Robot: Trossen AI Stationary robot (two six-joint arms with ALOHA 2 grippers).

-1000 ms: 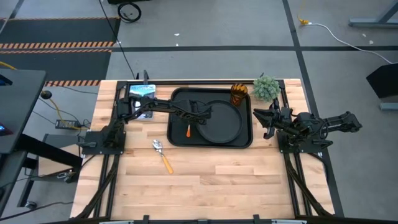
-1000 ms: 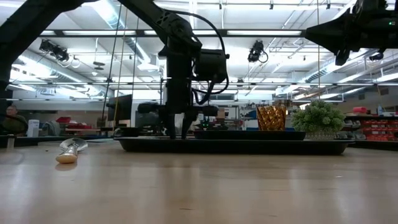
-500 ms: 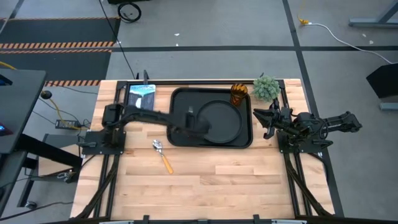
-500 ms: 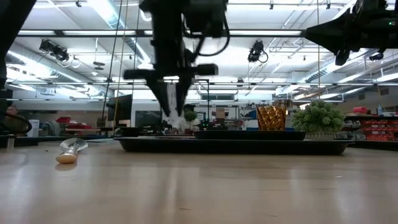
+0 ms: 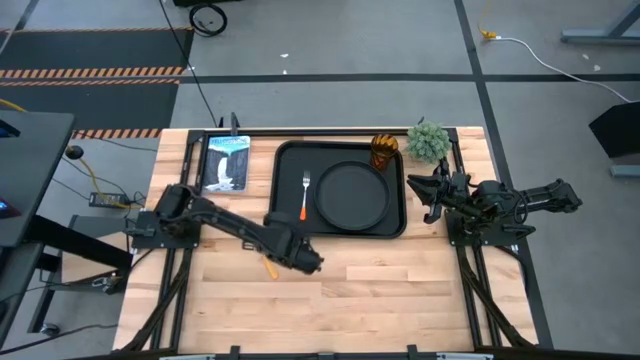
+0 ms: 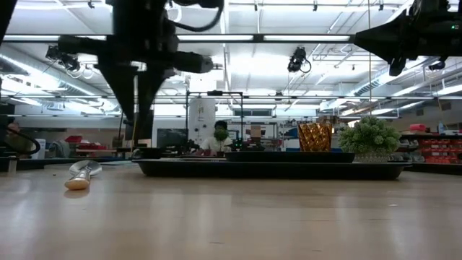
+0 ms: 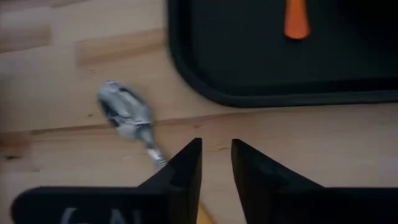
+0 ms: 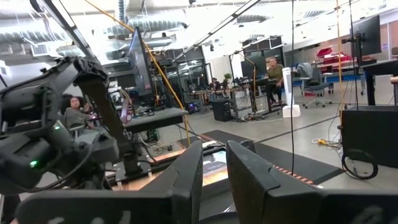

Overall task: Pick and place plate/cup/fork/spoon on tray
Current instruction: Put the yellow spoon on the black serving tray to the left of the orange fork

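The black tray [image 5: 284, 222] lies mid-table. On it lie the round black plate [image 5: 352, 193] and, left of the plate, the fork [image 5: 304, 195] with its orange-red handle toward the near edge. The amber cup [image 5: 384, 151] stands at the tray's far right corner. The spoon [image 7: 127, 115] lies flat on the wood by the tray's near left corner; its yellow handle [image 5: 268, 266] shows beside my left arm. My left gripper [image 7: 216, 163] hangs above that handle, fingers pointing down with a narrow gap, holding nothing. My right gripper [image 5: 436, 192] waits right of the tray, a narrow gap between its fingers.
A green potted plant [image 5: 428, 140] stands right of the cup at the far right. A blue-and-white book [image 5: 226, 160] lies at the far left. Bare wood stretches along the near half of the table [image 5: 380, 300]. People sit in the room beyond [image 6: 220, 137].
My left gripper has left the fork lying on the tray beside the plate. It has risen and swung toward the table's near left, coming over the spoon's handle. The spoon, plate and cup have stayed where they were.
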